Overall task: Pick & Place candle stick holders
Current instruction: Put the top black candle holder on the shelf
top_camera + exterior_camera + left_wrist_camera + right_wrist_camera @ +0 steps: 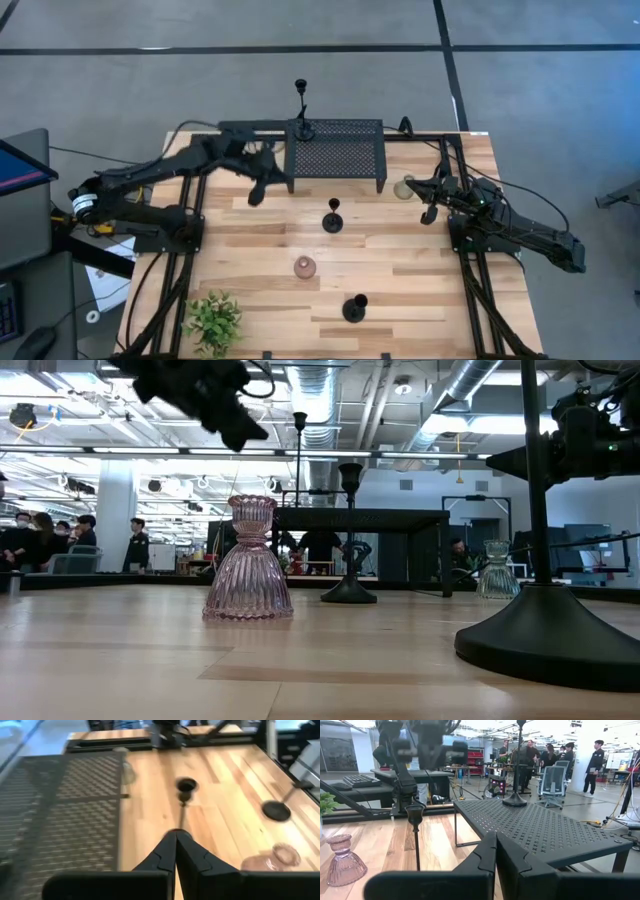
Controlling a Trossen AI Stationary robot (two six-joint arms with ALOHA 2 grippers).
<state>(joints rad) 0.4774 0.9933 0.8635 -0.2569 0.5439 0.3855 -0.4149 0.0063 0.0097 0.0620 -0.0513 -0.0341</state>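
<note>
Candle stick holders: three slim black pieces are seen, each with a round flat base, a thin stem and a small top cup. One candlestick on the rack stands upright on the perforated black rack at the far edge of the worktop. A second, the middle candlestick, stands on the bare wood just in front of the rack. A third, the near candlestick, stands close to the front edge. A pink glass holder lies between the last two, a clear glass holder stands beside the rack's right leg, and a small green plant occupies the front left corner.

Handling, as judged: the pieces appear rigid and probably metal, with most of the weight low in the base. The stem is thin and smooth, so slip or swing in a loose grip is likely. A hold on the stem, kept upright, is judged best; a tall piece may tip if set down off level.

Pose: the left hand is held above the worktop at the rack's left front corner, its fingers pressed together on nothing, pointing toward the middle candlestick. The right hand is parked near the rack's right end, likewise closed and empty.
</note>
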